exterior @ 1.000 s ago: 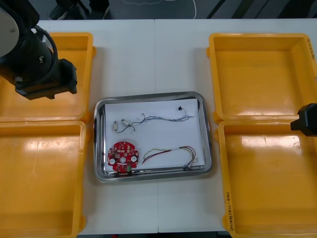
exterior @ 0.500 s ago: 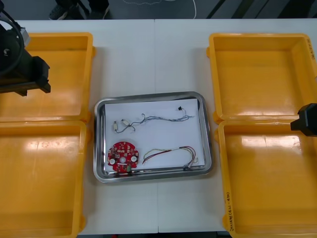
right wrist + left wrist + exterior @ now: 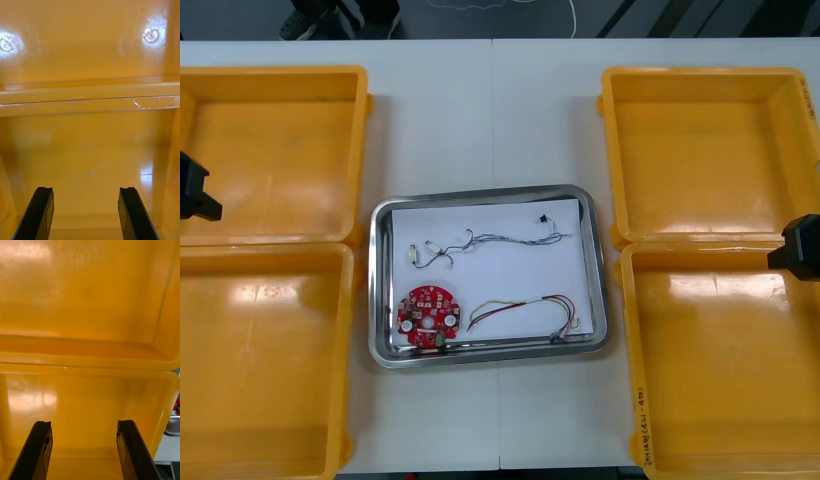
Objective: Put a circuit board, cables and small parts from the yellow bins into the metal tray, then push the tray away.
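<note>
Left gripper (image 3: 84,424), spread wide like the right gripper (image 3: 85,189) parked opposite, is retreating to the table's (image 3: 480,110) edge; the metal tray (image 3: 480,192) is apparently sitting loaded, unpushed.

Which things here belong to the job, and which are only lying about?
Job: metal tray; round red circuit board; red and yellow cable; blue and white cable; small metal parts; yellow bins; left hand, open above left bins; right hand, open above right bins.
Lying about: table; white cord beyond its far edge.

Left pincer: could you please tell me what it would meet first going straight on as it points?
The left pincer would likely meet the floor of the yellow bin first, though depth is unclear.
</note>
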Tool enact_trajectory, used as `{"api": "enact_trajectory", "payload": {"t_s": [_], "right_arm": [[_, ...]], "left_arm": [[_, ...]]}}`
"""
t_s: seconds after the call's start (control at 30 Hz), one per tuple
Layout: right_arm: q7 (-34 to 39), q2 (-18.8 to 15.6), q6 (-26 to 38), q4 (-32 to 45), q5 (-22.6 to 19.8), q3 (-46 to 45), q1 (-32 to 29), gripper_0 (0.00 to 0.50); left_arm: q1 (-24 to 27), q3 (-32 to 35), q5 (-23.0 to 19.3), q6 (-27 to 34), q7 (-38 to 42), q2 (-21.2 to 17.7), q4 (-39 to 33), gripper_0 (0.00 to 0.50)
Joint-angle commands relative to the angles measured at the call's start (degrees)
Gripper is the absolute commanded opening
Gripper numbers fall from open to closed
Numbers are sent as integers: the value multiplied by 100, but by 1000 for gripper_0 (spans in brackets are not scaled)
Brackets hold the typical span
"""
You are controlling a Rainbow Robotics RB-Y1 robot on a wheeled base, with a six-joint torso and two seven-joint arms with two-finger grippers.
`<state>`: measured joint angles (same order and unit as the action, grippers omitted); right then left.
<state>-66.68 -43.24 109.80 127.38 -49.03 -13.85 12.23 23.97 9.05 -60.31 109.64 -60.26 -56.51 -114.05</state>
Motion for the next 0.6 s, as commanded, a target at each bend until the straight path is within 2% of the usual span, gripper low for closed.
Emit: {"api": "enact_trajectory", "payload": {"t_s": [0.03,0.2,0.37,0.6], "right_arm": [[-636,-247,20,15,-115,-30,157,500],[-1410,-255,20,23,-335,-21,333,500],[-2095,-255,20,23,-397,172,588,500],[-2781,-247,20,23,-238,919,1106,500]], "left_arm": [[-648,527,-130,36,-943,-290,-486,500],[-1228,931,-280,36,-1313,-290,-794,500],[-1606,1204,-429,36,-1629,-290,-926,500],[-2080,1450,-447,36,-1690,-290,-1057,500]]}}
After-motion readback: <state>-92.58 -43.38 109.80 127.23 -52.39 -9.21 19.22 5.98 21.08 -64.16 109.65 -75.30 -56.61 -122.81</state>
